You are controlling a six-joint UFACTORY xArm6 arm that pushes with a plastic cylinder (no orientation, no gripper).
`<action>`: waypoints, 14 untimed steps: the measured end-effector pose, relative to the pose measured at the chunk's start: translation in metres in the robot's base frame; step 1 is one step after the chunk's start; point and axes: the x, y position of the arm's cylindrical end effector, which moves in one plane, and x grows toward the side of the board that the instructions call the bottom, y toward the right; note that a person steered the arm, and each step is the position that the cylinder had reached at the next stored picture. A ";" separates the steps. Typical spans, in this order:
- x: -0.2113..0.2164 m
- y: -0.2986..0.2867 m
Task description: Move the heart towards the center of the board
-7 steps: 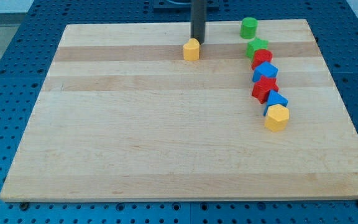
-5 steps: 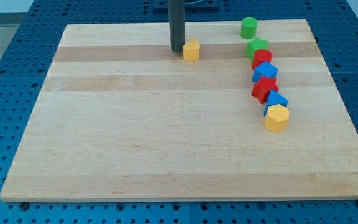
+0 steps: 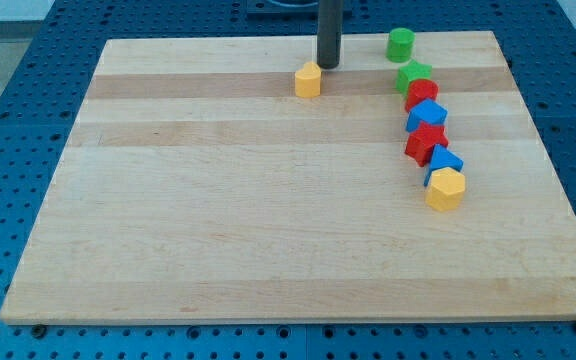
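The yellow heart-like block point(image 3: 308, 80) lies near the view's top, about on the board's middle line. My tip point(image 3: 327, 66) stands just above and to the right of it, close by; I cannot tell whether they touch. The rod rises straight up out of the view's top.
A chain of blocks runs down the view's right: a green cylinder point(image 3: 400, 44), a green star point(image 3: 414, 75), a red block point(image 3: 421, 94), a blue block point(image 3: 427, 113), a red star point(image 3: 426, 142), a blue triangle point(image 3: 444, 162) and a yellow hexagon point(image 3: 446, 188). The wooden board point(image 3: 218, 220) sits on a blue pegboard.
My tip swung from the yellow heart's upper right to its left side, then back to its upper right. The heart and the other blocks have not visibly moved.
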 end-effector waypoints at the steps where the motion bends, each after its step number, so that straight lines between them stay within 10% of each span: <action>1: 0.013 0.000; 10: 0.029 -0.047; 14: 0.001 0.075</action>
